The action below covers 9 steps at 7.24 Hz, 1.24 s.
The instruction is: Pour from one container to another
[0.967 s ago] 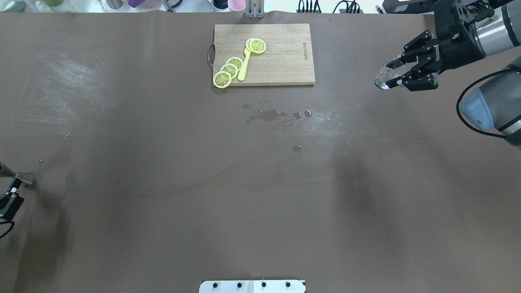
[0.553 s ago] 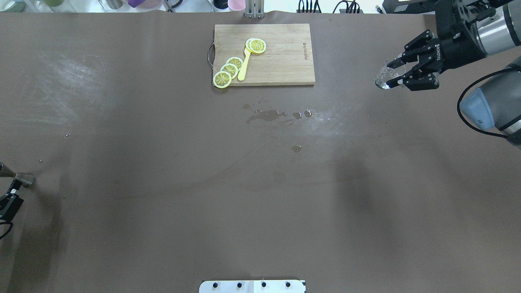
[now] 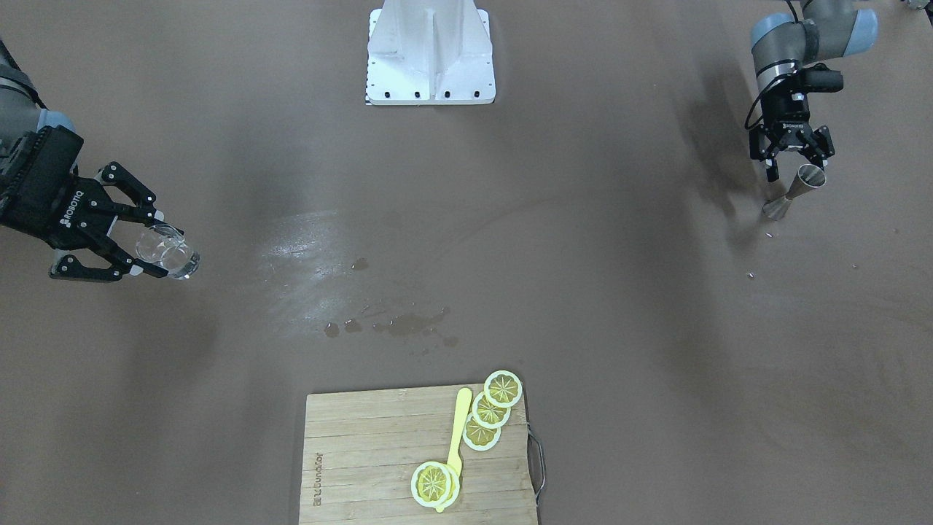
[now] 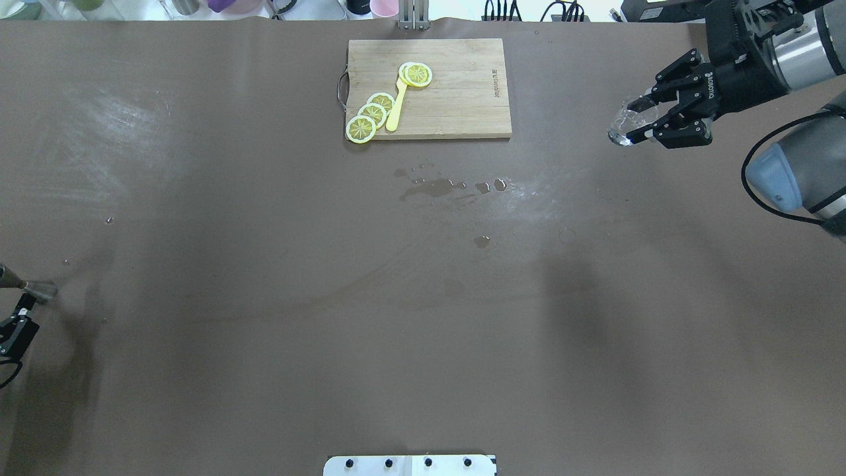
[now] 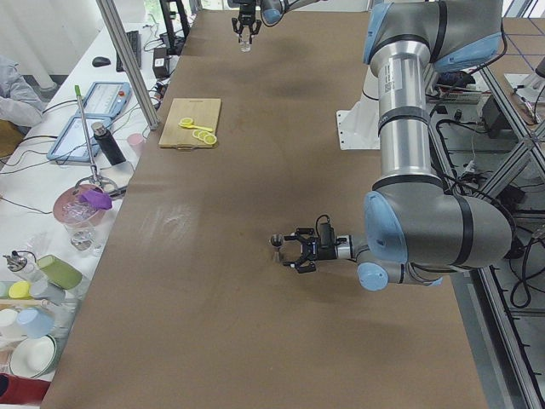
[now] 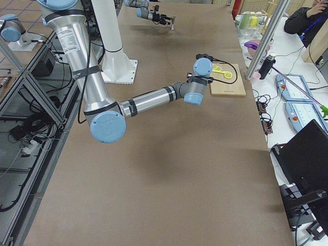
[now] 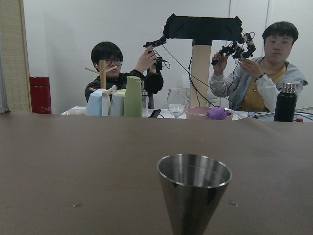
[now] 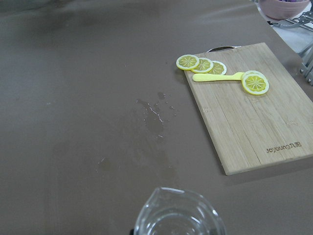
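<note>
A clear glass beaker [image 4: 623, 121] hangs above the table at the far right, tilted, with my right gripper [image 4: 640, 121] shut on it; the front view has the beaker [image 3: 166, 251] in that gripper [image 3: 148, 244]. In the right wrist view only the beaker's rim [image 8: 178, 215] shows. A steel jigger [image 4: 38, 287] stands on the table at the left edge. My left gripper [image 3: 797, 163] is open just in front of the jigger [image 3: 793, 191], not touching it. The left wrist view looks straight at the jigger [image 7: 194, 191].
A wooden cutting board [image 4: 456, 99] with lemon slices [image 4: 371, 114] and a yellow utensil lies at the far middle. Small puddles of spilled liquid [image 4: 436, 187] sit in front of it. People sit behind the far table edge, beside cups and bottles.
My left gripper has come down a little by the jigger, which stays put. The right gripper with the beaker has barely shifted.
</note>
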{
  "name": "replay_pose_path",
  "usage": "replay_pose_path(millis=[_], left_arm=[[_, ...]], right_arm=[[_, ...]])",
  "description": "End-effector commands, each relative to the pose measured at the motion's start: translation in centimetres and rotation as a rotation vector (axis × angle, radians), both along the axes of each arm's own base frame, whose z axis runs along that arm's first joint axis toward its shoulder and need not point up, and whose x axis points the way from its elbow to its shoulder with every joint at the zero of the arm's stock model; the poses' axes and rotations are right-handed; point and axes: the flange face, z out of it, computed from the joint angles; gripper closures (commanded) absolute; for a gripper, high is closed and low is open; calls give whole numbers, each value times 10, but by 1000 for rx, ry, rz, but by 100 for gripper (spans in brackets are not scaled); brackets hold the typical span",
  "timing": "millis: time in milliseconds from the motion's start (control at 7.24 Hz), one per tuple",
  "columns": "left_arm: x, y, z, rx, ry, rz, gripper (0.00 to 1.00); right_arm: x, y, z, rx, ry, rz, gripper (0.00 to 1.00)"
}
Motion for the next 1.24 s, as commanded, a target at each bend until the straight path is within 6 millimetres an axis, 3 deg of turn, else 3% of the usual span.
replay_pose_path(millis=[0,691,1105], left_arm=[[13,1,2,-26,-45,6,4],[9,-9,-5,-37,-27,-27,43],[12,-10,-6,-43,-23,-28,44]], right_arm=[[-1,0,0,2,1,1,100],[-8,2,1,4,4,-3,100],[-12,2,1,7,6,0,100]])
